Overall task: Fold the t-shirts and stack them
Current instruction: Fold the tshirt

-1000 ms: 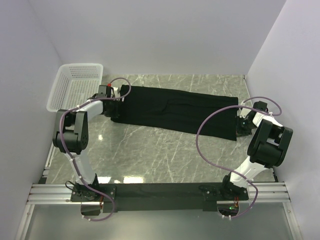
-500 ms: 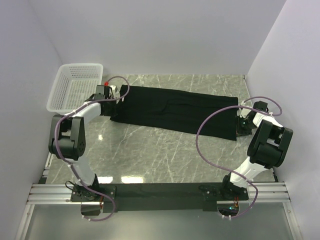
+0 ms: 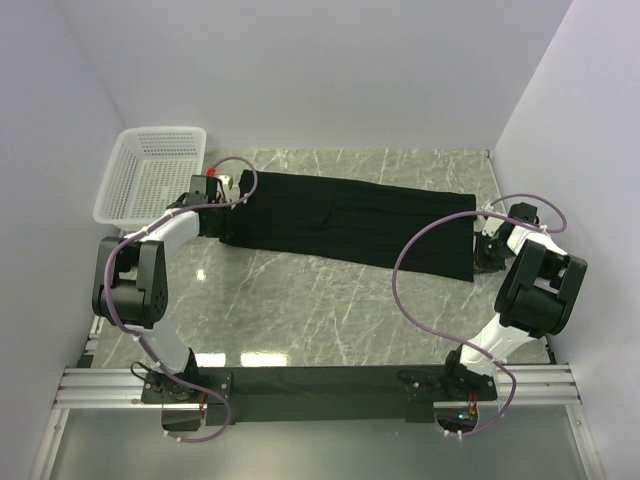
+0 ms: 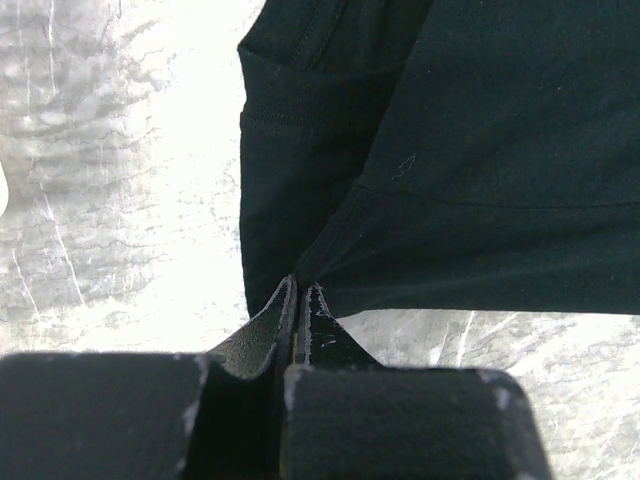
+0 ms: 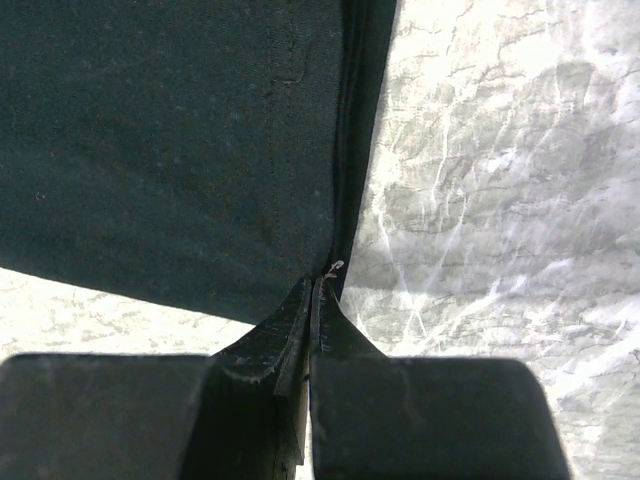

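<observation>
One black t-shirt [image 3: 350, 220] lies folded into a long strip across the marble table, from the basket side to the right wall. My left gripper [image 3: 221, 233] is shut on its near left corner; in the left wrist view the gripper [image 4: 301, 292] pinches the cloth [image 4: 480, 150], which pulls into a small crease at the tips. My right gripper [image 3: 478, 263] is shut on the near right corner. The right wrist view shows the gripper [image 5: 314, 282] clamped on the hemmed edge of the t-shirt [image 5: 150, 130], with a loose thread at the tips.
A white mesh basket [image 3: 150, 175] stands at the back left, just beyond the left arm. White walls close in the table on the left, back and right. Bare marble [image 3: 330, 310] lies between the t-shirt and the arm bases.
Both grippers have closed fully on the shirt's corners. The left arm's elbow has swung outward to the left and nearer. The t-shirt has barely shifted.
</observation>
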